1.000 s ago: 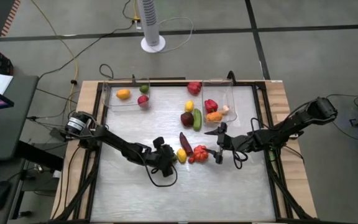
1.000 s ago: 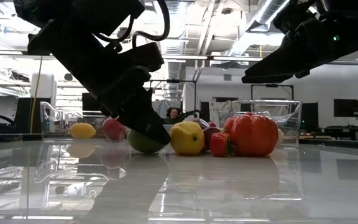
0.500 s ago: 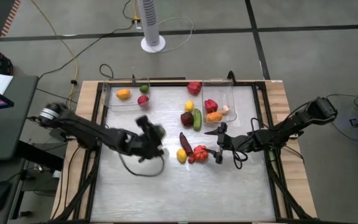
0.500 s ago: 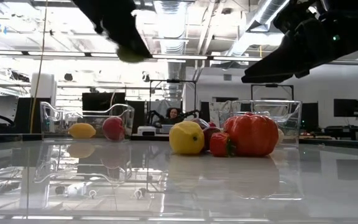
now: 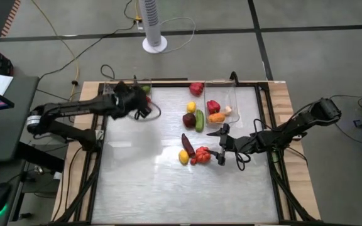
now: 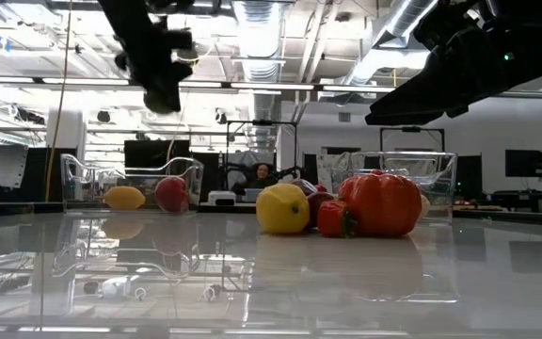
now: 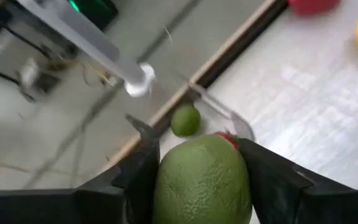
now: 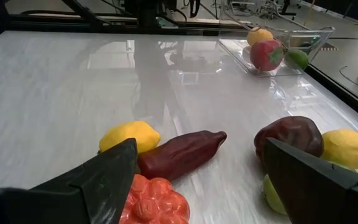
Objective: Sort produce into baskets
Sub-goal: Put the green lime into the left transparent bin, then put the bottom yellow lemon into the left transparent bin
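My left gripper is half open around a green lime, high over the left clear basket at the table's far left. That basket holds a yellow-orange fruit, a small lime and a red fruit. My right gripper is open and empty just right of a red tomato, a yellow lemon and a long dark red pepper. The right basket holds a red pepper, an orange piece and pale garlic. My left gripper pinches the lime by its two opposite sides between its two fingers. The lime is lifted clear, above the left basket's near end.
Loose on the table are a red pepper, a lemon, a dark purple eggplant and a green cucumber. A raised black frame rims the table. The near half of the table holds nothing.
My left gripper has lifted the green lime off the table beside the yellow lemon. It has carried it up and toward the far left, to above the left basket. The other produce has stayed where it was.
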Motion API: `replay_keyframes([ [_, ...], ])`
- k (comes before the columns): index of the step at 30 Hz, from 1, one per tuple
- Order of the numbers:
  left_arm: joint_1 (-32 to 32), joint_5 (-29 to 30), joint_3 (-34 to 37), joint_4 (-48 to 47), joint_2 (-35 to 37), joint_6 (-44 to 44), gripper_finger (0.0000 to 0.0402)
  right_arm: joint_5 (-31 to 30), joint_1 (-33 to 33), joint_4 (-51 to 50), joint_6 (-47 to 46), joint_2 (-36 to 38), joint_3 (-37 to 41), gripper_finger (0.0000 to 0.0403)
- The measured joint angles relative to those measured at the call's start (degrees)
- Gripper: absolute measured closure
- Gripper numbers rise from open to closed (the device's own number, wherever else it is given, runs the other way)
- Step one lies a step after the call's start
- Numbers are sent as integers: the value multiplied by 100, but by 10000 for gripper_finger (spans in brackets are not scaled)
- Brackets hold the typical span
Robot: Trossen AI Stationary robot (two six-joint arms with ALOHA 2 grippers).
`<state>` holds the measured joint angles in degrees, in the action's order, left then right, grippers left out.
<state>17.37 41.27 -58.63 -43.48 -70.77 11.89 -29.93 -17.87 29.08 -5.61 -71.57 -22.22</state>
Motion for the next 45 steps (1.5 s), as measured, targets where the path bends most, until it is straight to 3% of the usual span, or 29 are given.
replay_keyframes([
  [3, 529, -574, 2, 31, -83, -129, 173, 1, 0, -19, 3, 0, 0, 31],
  [10, 1060, -681, 2, 265, -133, -369, 116, 2, 0, -55, 4, 0, 0, 31],
  [14, 754, -2467, 2, 826, -142, -418, 110, 0, 15, -50, 26, 0, 0, 31],
  [16, 296, -2936, 0, 1301, -289, -336, 110, 2, 63, -44, 22, 0, 0, 31],
  [22, -1346, -2953, 0, 2360, -1392, -439, 109, 7, 113, -39, -39, 0, 0, 31],
  [27, -2120, -2862, -140, 3058, -2479, -828, 109, 9, 55, -38, -46, 0, 0, 31],
  [31, -2409, -3413, -427, 3378, -3016, -862, 109, 10, 55, -50, -44, 0, 0, 31],
  [45, -2674, -3515, -553, 3942, -3962, -1063, 109, 11, 66, -84, -61, 0, 0, 31],
])
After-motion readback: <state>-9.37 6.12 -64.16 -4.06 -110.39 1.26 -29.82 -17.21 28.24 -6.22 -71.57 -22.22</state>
